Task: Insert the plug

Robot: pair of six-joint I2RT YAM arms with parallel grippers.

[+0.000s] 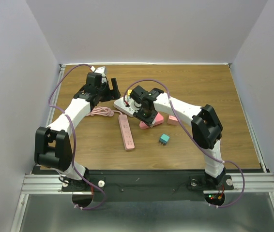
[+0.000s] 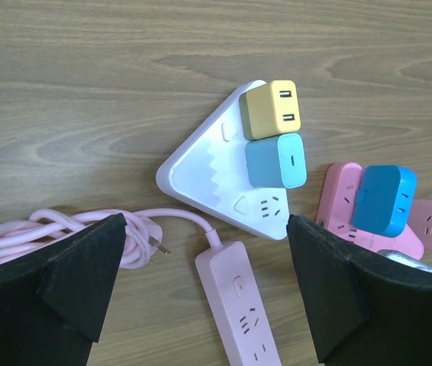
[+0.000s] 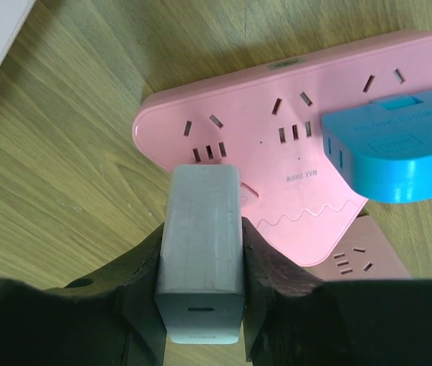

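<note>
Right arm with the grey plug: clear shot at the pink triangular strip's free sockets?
Likely yes. The right pincer holds the grey plug just beside bare sockets on the pink strip; the blue adapter sits off to one side, clear of them.

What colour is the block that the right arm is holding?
The adapter is grey, seen best in the right wrist view.
</note>
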